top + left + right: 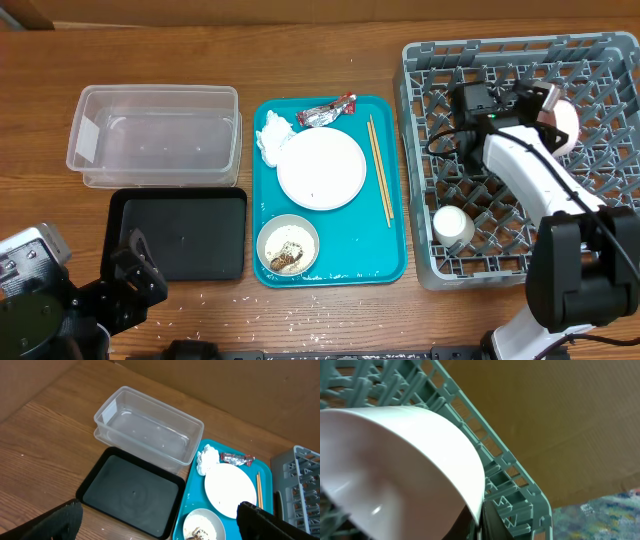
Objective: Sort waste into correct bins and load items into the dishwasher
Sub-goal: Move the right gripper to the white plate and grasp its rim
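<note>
A pink bowl in the dish rack
Smooth and pale, it tilts on edge near the far right corner of the table, rim pinched by the jaws of the right gripper; the left gripper has its jaws released.

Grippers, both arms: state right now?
Left gripper: open, empty.
Right gripper: closed on the pink bowl, over the dish rack.

Overhead faces straight down; left wrist obliquely shares its tub; right wrist hugs rack.
</note>
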{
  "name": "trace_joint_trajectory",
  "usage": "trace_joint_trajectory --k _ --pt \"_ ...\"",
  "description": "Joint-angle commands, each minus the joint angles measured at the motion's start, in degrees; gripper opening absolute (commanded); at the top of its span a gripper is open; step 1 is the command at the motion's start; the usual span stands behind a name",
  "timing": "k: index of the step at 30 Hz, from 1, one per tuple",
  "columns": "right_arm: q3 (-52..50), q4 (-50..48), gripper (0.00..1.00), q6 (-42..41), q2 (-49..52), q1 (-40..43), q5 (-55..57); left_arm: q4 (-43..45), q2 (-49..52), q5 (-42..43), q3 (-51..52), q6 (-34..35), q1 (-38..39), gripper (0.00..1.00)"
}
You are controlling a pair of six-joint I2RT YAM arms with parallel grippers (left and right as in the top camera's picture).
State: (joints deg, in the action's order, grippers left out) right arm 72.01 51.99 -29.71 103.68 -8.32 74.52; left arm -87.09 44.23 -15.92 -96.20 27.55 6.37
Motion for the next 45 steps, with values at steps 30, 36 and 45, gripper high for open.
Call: trace_joint_trajectory --k 30,36,45 --pt "3.9 4.0 0.59 -2.6 -4.7 -22.2 -84.7 0.1 -0.5 -1.0 0.2 1.0 0.0 1.0" --pt "0.8 -4.4 0.56 -20.2 1.9 -22.7 -81.0 0.1 -0.5 -1.0 0.2 1.0 0.0 1.0" --pt "0.8 -7.6 0.33 -26.1 9.5 -22.8 -81.7 0.1 -0.5 -1.0 0.2 1.0 0.0 1.0"
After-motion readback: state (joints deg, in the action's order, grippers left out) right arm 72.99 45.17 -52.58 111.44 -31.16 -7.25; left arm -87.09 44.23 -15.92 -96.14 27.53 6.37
